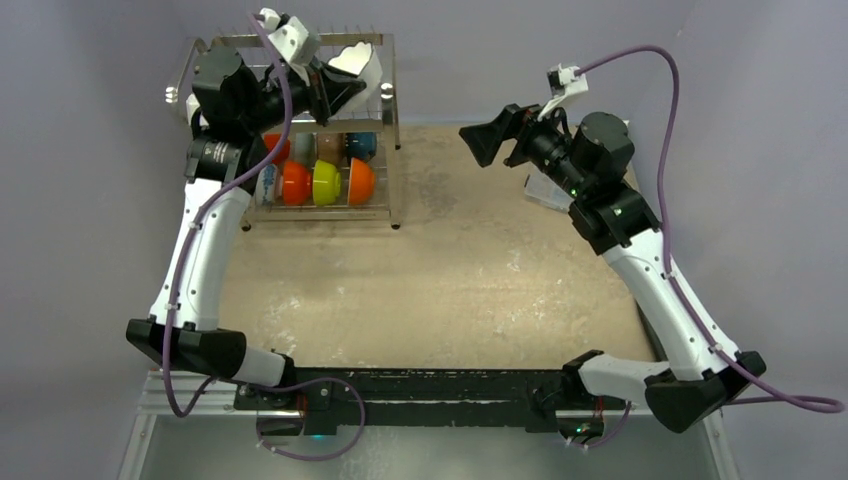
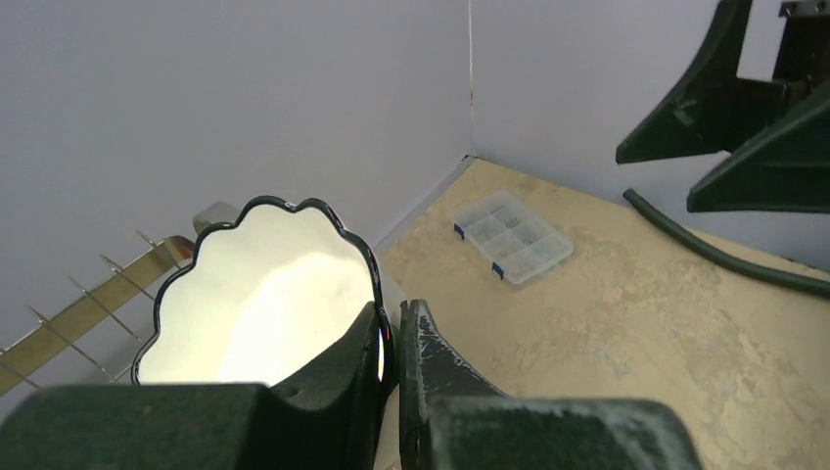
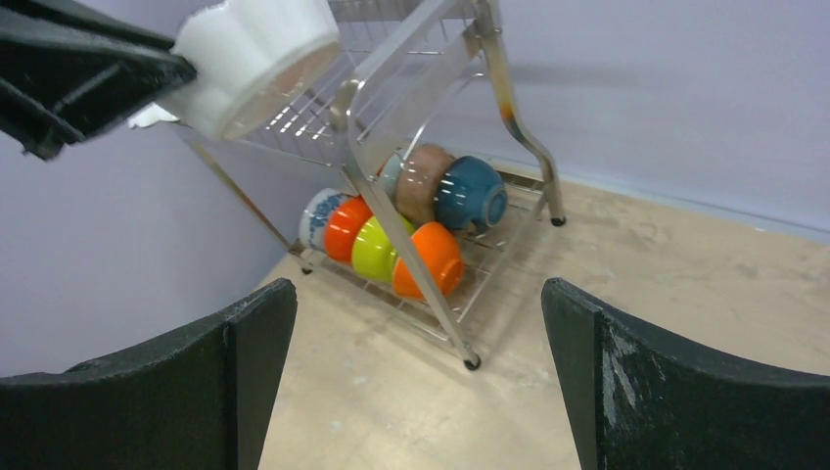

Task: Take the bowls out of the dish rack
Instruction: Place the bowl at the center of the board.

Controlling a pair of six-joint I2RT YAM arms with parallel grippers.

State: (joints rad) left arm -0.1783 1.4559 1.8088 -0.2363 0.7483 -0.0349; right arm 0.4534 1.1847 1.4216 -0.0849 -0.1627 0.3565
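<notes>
My left gripper (image 1: 338, 88) (image 2: 394, 328) is shut on the rim of a white scalloped bowl (image 1: 357, 62) (image 2: 259, 294) (image 3: 259, 54), holding it tilted above the top tier of the steel dish rack (image 1: 391, 100) (image 3: 509, 108). On the lower tier several bowls lie on their sides: three orange (image 1: 294, 182) (image 3: 431, 259), a yellow-green (image 1: 326, 183) (image 3: 377, 250), a teal (image 1: 361, 145) (image 3: 472, 194), a tan (image 3: 423, 181) and a blue-patterned one (image 3: 318, 217). My right gripper (image 1: 475, 145) (image 3: 419, 294) hovers open and empty to the right of the rack, facing it.
A clear compartment box (image 2: 512, 236) (image 1: 545, 190) lies by the back wall, partly under my right arm. Grey walls close in behind and left of the rack. A dark cable (image 2: 724, 257) runs across the tan tabletop (image 1: 450, 270).
</notes>
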